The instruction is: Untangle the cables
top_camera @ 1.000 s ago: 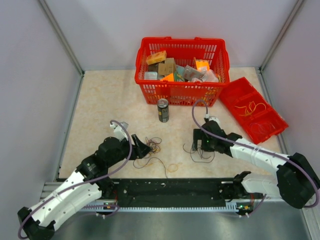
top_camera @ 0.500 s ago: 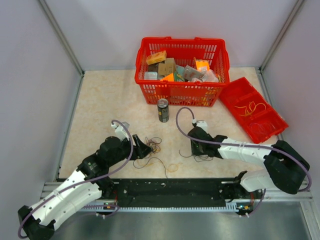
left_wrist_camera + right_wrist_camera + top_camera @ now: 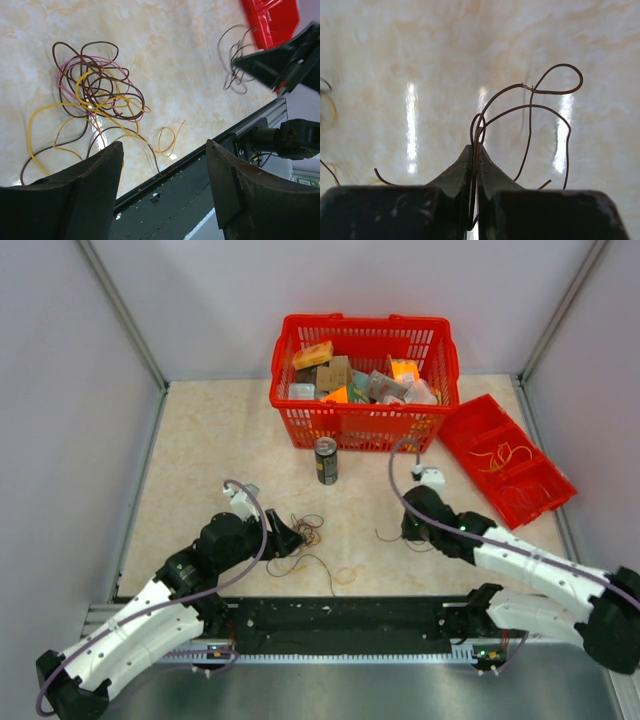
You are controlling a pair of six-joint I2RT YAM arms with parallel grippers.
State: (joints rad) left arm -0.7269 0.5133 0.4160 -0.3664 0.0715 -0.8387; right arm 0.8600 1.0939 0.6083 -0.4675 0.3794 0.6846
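My right fingers are pressed fully together and pinch a dark brown wire. Its curly loops stand up in front of the tips, above the worktop. From above, this wire sits on its own toward the right, well apart from the main tangle.

My left fingers are spread wide and hold nothing. They hover just beside the tangle on the near-left part of the worktop, the wires lying under and ahead of the gap between them.

I judge the job part done at best. Some yellow-orange wires lie in the red tray at the right, which I take to be ones already sorted. A small yellow loop lies alone near the front edge.

The bulk is left. The knot under my left wrist camera is brown, yellow and pink strands crossing each other many times, with one long yellow strand and one brown strand trailing out toward me. None of these look free.

I take the present step to be carrying off the brown wire in my right grip, probably to the tray. After that, the knot would need picking apart strand by strand. I cannot tell how many wires are in it.
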